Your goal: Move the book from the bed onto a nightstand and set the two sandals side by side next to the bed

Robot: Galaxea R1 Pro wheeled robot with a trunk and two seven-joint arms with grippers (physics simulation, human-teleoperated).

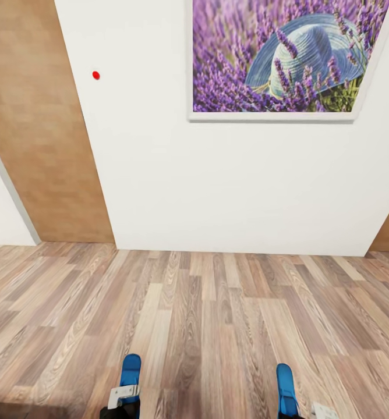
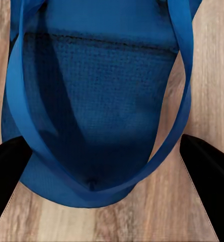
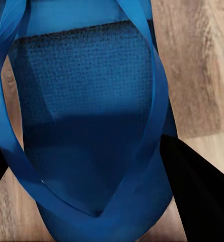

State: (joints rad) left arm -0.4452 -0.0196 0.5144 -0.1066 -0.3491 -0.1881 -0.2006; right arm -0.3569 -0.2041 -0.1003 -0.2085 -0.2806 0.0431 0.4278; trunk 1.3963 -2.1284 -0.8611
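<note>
Below the framed lavender-and-blue-sunhat picture (image 1: 279,58) on the white wall (image 1: 218,186), at the bottom edge of the head view, two flat bright blue flip-flop sandals ride one to each arm: the left sandal (image 1: 130,372) just above the left gripper (image 1: 123,401), the right sandal (image 1: 285,389) above the right gripper (image 1: 311,412), well apart from each other over the light-brown wood-plank floor (image 1: 206,314); left wrist view has the left sandal (image 2: 96,106) between dark fingers (image 2: 210,181) set wide at either side, sole and strap loop up close; whether the pads actually pinch it I cannot tell, though it looks carried; right wrist view gives the same for the right sandal (image 3: 86,116), dark fingers (image 3: 197,186) flanking, grip itself hidden; brown door panel (image 1: 37,122) stands left of the picture; bed, book and nightstand absent from these views. Judgement: step in hand is the sandal carry, robot facing a blank wall and so in transit; next move calls for turning toward the bed, then lowering both sandals to the floor beside it, parallel and close; book step seemingly undone.
</note>
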